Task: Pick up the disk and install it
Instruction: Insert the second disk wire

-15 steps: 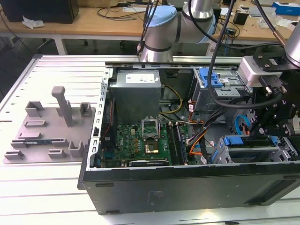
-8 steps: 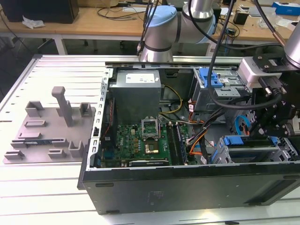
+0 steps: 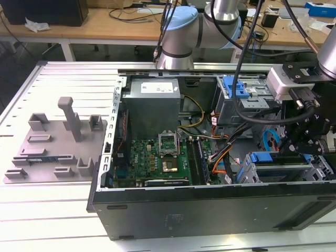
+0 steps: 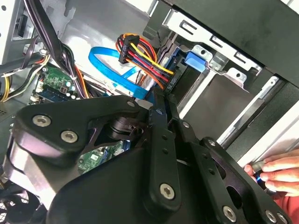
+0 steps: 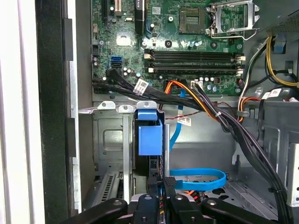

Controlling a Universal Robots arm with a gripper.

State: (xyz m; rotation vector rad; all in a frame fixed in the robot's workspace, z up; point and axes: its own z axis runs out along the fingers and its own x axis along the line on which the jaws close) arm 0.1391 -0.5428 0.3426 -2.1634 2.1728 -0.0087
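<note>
The gripper point(image 5: 161, 184) is seen closed, its black fingers point(image 4: 161, 112) nearly together inside the open computer case point(image 3: 210, 207); something thin is gripped. The disk point(image 5: 148, 135), in its blue carrier, is seated upright in the drive cage point(image 5: 110, 154), just beside the fingertips; a person's hand point(image 4: 275, 172) is held at the case edge.

Even, bright overhead light fills the exterior view; the slatted table point(image 3: 52, 210) shines almost white, while the case point(image 3: 210, 210) front stays deep black with little detail. In the second wrist view the black tool point(image 4: 161, 116) looms close and soft, its screws catching small glints. In the first wrist view the motherboard point(image 5: 187, 51) is sharp, and a pale strip at one edge is washed out.
</note>
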